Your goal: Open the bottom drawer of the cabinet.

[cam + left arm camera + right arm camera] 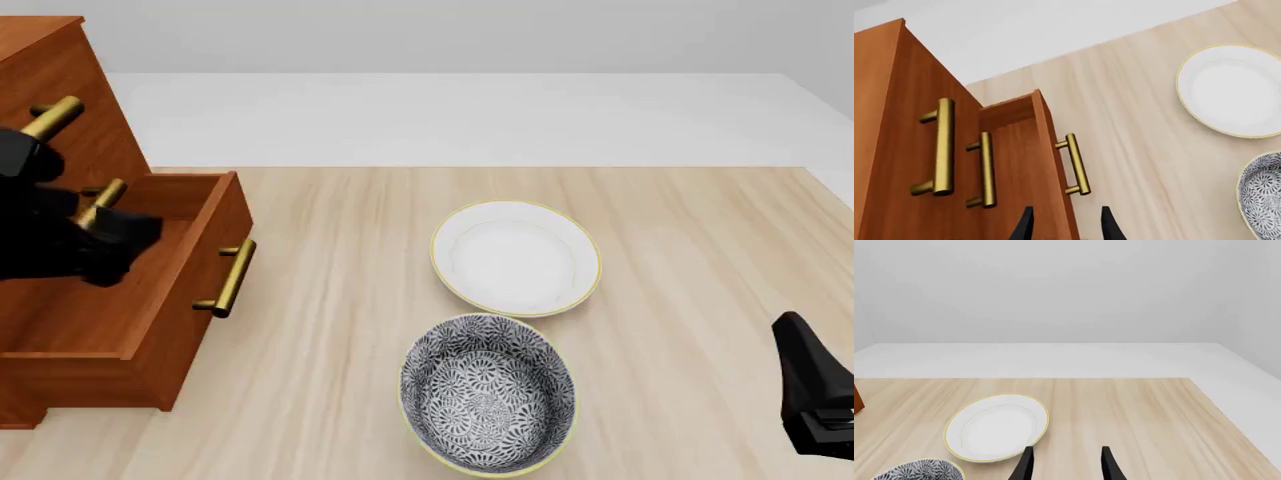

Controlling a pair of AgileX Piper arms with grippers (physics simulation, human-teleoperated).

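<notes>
The cabinet [107,150] stands at the table's left edge. Its bottom drawer [187,320] is pulled out toward the table's middle, and its brass handle [230,280] is free. In the left wrist view the cabinet [887,100] shows three handles, and the bottom drawer [1021,150] juts out with its handle [1075,165] foremost. My left gripper [1066,227] is open and empty, a short way back from that handle and not touching it. My left arm [74,240] hangs over the open drawer. My right gripper [1066,465] is open and empty at the near right.
A white bowl [515,257] sits at mid-table, with a patterned bowl [489,392] just in front of it. Both lie to the right of the drawer. My right arm [817,400] is at the table's near right corner.
</notes>
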